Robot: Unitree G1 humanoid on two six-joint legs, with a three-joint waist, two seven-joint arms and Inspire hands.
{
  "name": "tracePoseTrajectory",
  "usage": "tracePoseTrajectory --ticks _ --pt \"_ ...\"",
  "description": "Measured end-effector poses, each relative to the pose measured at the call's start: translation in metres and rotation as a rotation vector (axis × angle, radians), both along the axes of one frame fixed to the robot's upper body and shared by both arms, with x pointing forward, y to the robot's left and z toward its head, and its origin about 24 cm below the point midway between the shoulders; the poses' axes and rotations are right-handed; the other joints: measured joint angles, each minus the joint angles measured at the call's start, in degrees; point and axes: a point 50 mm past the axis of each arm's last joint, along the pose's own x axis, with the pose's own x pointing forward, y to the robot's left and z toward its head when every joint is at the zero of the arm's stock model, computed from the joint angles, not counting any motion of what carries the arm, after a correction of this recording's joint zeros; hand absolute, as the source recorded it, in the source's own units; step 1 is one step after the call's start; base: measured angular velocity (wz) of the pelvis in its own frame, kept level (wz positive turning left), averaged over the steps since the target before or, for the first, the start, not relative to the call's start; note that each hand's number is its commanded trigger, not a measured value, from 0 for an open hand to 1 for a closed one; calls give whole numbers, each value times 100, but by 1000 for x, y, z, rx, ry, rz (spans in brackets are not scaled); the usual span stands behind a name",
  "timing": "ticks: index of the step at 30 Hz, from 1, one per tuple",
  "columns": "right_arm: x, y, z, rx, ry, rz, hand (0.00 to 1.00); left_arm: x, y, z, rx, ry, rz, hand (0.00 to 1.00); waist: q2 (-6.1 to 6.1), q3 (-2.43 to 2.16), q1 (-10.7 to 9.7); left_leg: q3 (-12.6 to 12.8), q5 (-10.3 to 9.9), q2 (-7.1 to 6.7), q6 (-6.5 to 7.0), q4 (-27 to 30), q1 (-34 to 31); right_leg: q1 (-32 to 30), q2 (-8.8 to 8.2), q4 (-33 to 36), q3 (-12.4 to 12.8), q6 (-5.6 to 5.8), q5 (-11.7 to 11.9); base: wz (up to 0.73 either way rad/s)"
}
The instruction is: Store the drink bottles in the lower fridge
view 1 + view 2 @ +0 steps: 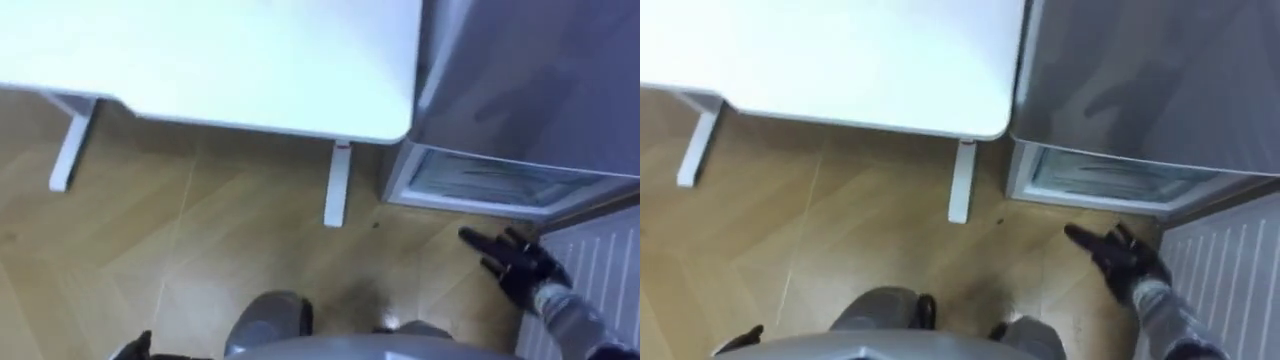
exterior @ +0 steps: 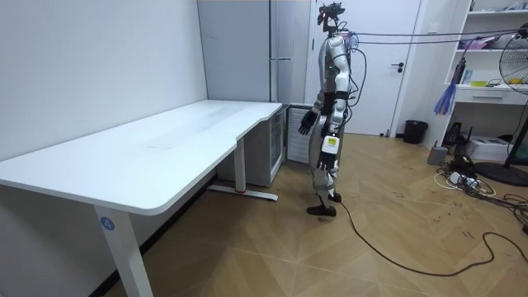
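Desk top point(image 1: 250, 60): plain white; desk leg point(image 1: 338, 185) white too. Floor point(image 1: 200, 270): tan wood, herringbone planks. Fridge point(image 1: 540, 80): dull silver-grey front. Lower compartment point(image 1: 480, 185): white frame, pale bluish inside. Door lining point(image 1: 600, 265): white, ribbed in parallel lines. Right hand point(image 1: 515, 262): black. Room view: wall point(image 2: 99, 74) white, bin point(image 2: 415, 132) black.
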Motion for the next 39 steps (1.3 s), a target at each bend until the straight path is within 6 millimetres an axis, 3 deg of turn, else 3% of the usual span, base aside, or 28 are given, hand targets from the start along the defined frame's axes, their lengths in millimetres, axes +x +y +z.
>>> tracePoseTrajectory --ticks 4,7,15,18,20,21,26,35,39 --pt "-19 21 -10 29 64 49 0 6 -9 -2 -21 -21 -11 0 -39 4 -168 4 9 -10 -8 -268 363 388 134 -359 35 23 173 -6" --pt "-30 25 -13 30 93 46 0 7 -16 -4 -25 -31 -13 0 -70 3 -261 1 13 -60 0 -430 610 626 156 -617 136 73 211 5" --pt "-32 30 -15 -20 127 97 0 14 -21 -4 -10 -53 3 0 -98 20 -453 79 51 -107 44 -669 906 859 156 -796 272 127 290 -4" --pt "-35 30 -16 -47 157 145 0 16 -21 -4 4 -57 6 0 -94 5 -467 81 54 -103 50 -703 931 895 182 -899 333 135 350 -8" --pt "-39 30 -17 -54 177 159 0 15 -21 -4 9 -53 11 0 -101 17 -460 94 64 -104 51 -757 1028 1002 210 -1018 462 137 400 -7" --pt "-46 31 -18 -50 200 153 0 13 -22 -5 9 -48 14 0 -118 48 -459 100 72 -111 52 -809 1115 1067 213 -1041 511 138 402 -5" --pt "-54 35 -21 -29 244 135 0 11 -24 -6 2 -28 47 0 -151 47 -451 141 77 -107 48 -817 1160 1098 224 -1078 630 137 407 -6" --pt "-61 37 -24 3 289 82 0 -1 -23 -8 -14 43 65 0 -152 19 -441 233 101 -80 47 -818 1212 1097 249 -1068 813 109 430 -6" --pt "-60 37 -24 2 303 97 0 4 -22 -8 -30 46 59 0 -161 4 -442 273 103 -62 50 -803 1215 1092 267 -1072 900 106 470 -6"
